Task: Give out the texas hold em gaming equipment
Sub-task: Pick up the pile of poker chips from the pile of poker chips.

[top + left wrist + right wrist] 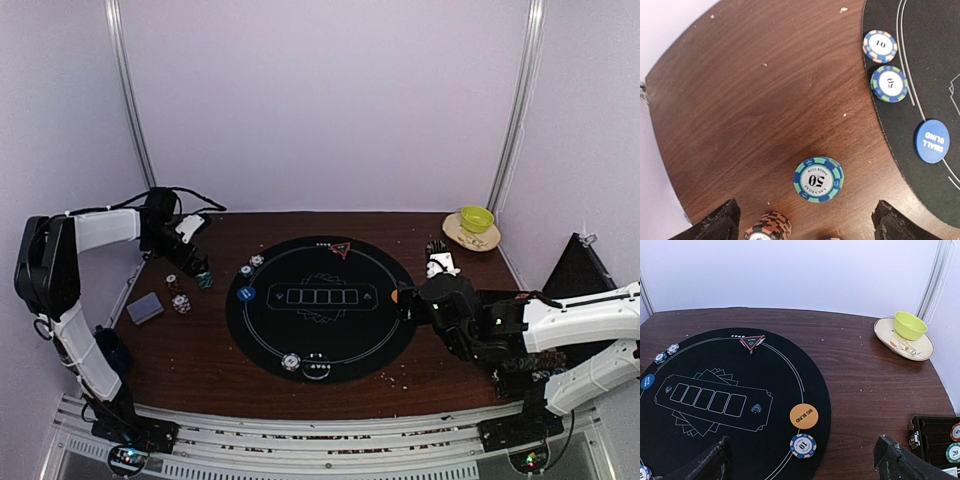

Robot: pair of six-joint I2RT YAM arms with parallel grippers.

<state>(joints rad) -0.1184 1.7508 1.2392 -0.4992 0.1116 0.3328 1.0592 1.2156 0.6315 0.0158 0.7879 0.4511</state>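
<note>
**Both claws wide, chips ringed round the felt**

The left claw (807,225) stands wide and holds nothing. Its dark fingertips (720,220) sit at the two lower corners of the left wrist view. Just ahead of them a green 50 chip (818,179) lies flat on the bare wood of the tabletop (755,100), touching neither finger. A short stack of orange-brown chips (768,226) stands just beside the left-hand fingertip.

On the rim of the round black mat (920,60) lie a blue-and-orange 10 chip (880,46) and a green-and-blue 50 chip (889,83), just beside each other. The blue SMALL BLIND button (932,141) lies further along the rim.

The right claw (805,465) is wide too, with nothing in it, and hangs over the mat's right side. In its view the orange BIG BLIND button (803,416) and a blue-and-white 10 chip (803,445) lie near each other, just inside the mat's edge. The red triangle marker (752,342) sits at the far rim (five outlined boxes are printed at the mat's middle).

A grey-blue deck of cards (145,308) rests on the tabletop left of the mat, and one more chip (291,362) lies at the mat's near rim. In the far right corner a yellow-green bowl (910,325) stands on a plate (887,337). A black chip case (930,430) with chips in it lies at the right.
</note>
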